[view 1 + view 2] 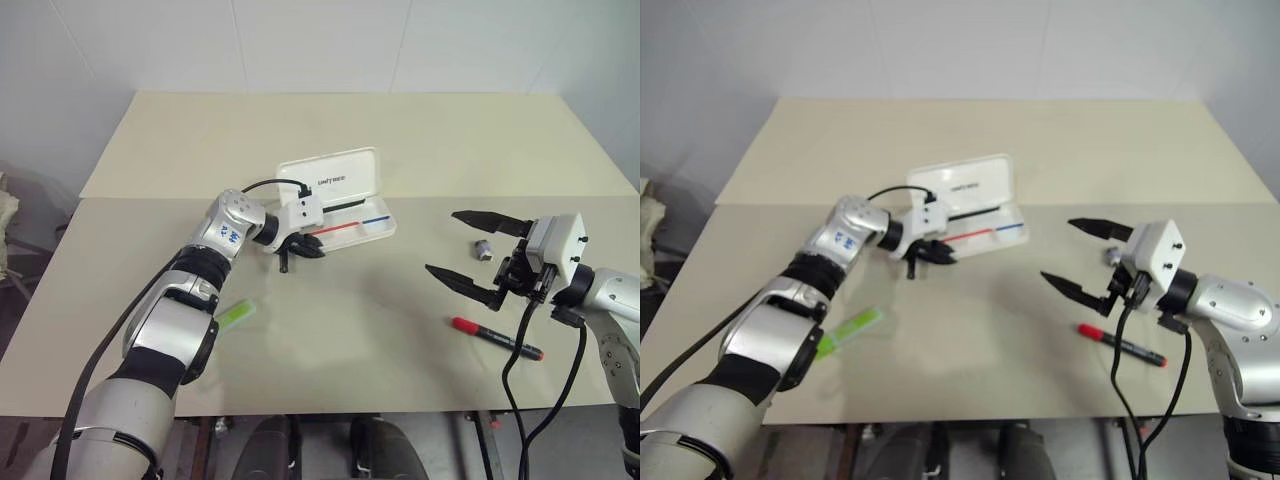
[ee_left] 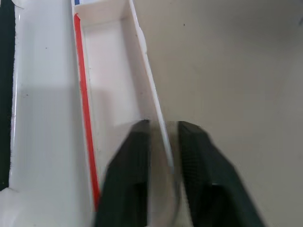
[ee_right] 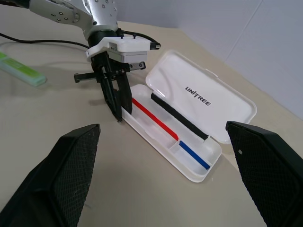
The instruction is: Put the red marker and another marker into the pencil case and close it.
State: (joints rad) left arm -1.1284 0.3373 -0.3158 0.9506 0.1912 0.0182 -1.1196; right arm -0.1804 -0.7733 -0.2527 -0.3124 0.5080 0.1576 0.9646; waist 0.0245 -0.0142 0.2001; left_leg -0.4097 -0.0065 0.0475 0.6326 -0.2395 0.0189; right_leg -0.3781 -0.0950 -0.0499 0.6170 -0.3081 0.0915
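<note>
Highlighter (image 1: 236,315) is lying near the surface's (image 1: 400,340) front edge, half hidden behind the left arm. Red marker (image 1: 497,338) is sitting under the wide-open, empty right gripper (image 1: 466,250). Farther back, the left gripper (image 3: 116,101) is pinching the open case's (image 1: 345,205) front wall.

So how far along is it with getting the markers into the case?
Done: the pencil case lies open, lid up. In hand: the left gripper is shut on the tray's front wall, with no marker in it. Left: the red marker lies on the table under the open right gripper, the green highlighter lies beside the left arm, and the lid needs closing.
</note>
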